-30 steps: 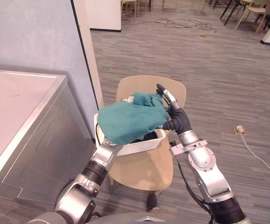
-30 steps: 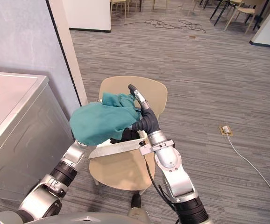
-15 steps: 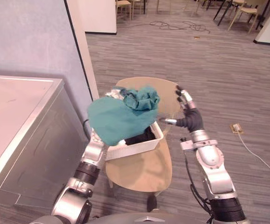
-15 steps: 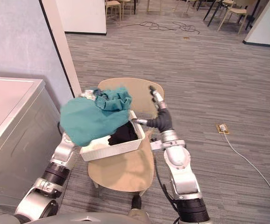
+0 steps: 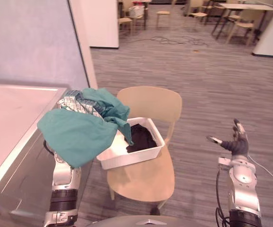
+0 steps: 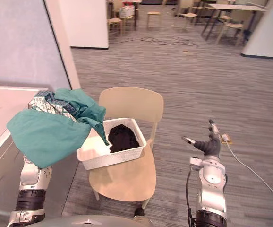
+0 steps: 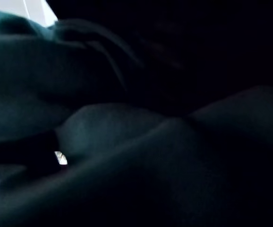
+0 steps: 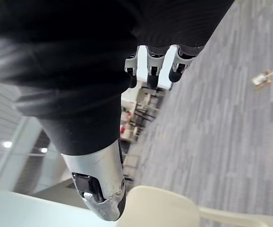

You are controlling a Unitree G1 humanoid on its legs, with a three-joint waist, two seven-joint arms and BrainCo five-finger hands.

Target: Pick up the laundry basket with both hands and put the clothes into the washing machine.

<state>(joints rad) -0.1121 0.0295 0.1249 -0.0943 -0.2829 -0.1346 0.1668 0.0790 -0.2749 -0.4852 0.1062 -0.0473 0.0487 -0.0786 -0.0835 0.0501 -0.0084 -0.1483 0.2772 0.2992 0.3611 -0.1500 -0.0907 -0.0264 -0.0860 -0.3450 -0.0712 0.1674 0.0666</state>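
Observation:
A white laundry basket [image 5: 148, 154] stands on a beige chair [image 5: 148, 177] with a dark garment [image 5: 139, 137] left inside. A large teal cloth [image 5: 75, 135] and a patterned garment [image 5: 74, 102] hang lifted to the basket's left, over the washing machine's [image 5: 6, 123] near edge. My left arm [image 5: 63, 182] rises under that cloth, which covers the hand; the left wrist view is dark with teal cloth [image 7: 103, 132]. My right hand [image 5: 234, 143] is open and holds nothing, raised well to the right of the chair, its fingers [image 8: 154, 66] straight.
A grey wall and a white pillar [image 5: 101, 23] stand behind the machine. A floor socket [image 6: 224, 138] with a white cable lies right of my right hand. Tables and chairs [image 5: 231, 19] stand far back. Open floor lies right of the chair.
The teal cloth and the patterned garment have come up out of the basket and moved left towards the machine. My right hand has left the basket and swung out right. The camera has shifted.

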